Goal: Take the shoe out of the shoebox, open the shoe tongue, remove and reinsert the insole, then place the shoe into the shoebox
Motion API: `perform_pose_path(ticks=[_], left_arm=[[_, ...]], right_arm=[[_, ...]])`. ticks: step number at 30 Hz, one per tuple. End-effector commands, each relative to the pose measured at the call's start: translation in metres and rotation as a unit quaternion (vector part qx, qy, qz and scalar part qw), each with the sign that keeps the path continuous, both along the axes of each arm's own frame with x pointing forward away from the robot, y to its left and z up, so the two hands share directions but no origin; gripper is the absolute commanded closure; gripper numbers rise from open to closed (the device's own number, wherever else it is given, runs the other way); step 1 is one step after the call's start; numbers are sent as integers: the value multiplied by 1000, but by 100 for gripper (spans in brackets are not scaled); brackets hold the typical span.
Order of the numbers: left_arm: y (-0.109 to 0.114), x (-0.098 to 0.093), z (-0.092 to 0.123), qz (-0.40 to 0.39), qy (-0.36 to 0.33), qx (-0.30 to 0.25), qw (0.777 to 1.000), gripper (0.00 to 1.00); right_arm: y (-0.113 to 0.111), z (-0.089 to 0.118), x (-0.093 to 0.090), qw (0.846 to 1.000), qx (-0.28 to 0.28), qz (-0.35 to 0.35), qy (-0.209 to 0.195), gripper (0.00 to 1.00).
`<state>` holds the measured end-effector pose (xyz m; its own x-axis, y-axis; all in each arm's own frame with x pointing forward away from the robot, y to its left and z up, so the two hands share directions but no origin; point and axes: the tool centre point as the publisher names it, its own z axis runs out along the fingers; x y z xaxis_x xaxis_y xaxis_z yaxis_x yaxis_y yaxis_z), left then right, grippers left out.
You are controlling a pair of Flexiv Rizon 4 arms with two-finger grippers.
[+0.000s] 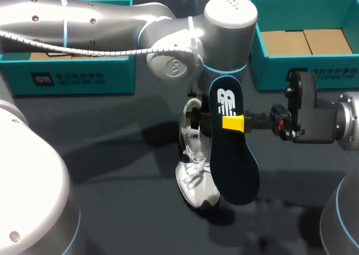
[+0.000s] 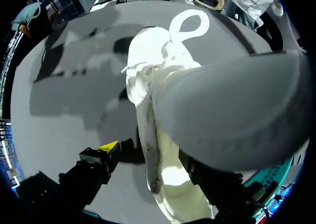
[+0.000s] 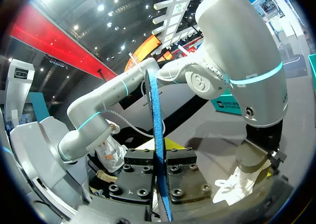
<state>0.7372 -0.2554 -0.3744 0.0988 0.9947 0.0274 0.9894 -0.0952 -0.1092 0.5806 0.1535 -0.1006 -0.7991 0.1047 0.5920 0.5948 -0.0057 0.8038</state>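
Closest to us is the grey bulk of our left arm point(image 1: 101, 19), coming in from the left and reaching past the middle. Its left gripper point(image 2: 160, 165) is down at the heel end of the white shoe point(image 1: 196, 173). Is it clamped on that shoe? No, it is open. The shoe is out of its box and looks to rest on the dark table point(image 1: 112, 154) in the middle, toe near, heel far, laces loose.

Now the big one: the right gripper point(image 1: 233, 123), in from the right, is closed tight on the navy insole point(image 1: 234, 165), pinching it across the waist. So the insole is out of the shoe and in the air, face toward us, with its long axis running up and down. It hangs just right of the shoe and above it (from the right wrist it is edge-on, a thin blue blade standing between the fingers point(image 3: 136, 172)). The shoe lies left of the right gripper, beyond the insole, so we judge reinsertion turns on bringing one end down and left into the opening.

Two teal boxes sit on the far side. The right shoebox point(image 1: 269, 72) is open and shows only brown card. The left shoebox point(image 1: 118, 75) is mostly hidden behind our left arm; a strip of brown shows, no more.
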Motion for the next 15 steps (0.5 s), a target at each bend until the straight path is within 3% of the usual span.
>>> perform_pose_path(ticks=[1, 10, 15], left_arm=[[16, -1, 16, 4, -6, -26, 1000, 0], [40, 4, 69, 24, -24, -127, 991, 0], [42, 11, 97, 26, -47, -171, 984, 0]], right_arm=[[1, 0, 0, 1000, 0, -1, 0, 100], [1, 0, 0, 1000, 0, -1, 0, 100], [1, 0, 0, 1000, 0, -1, 0, 100]])
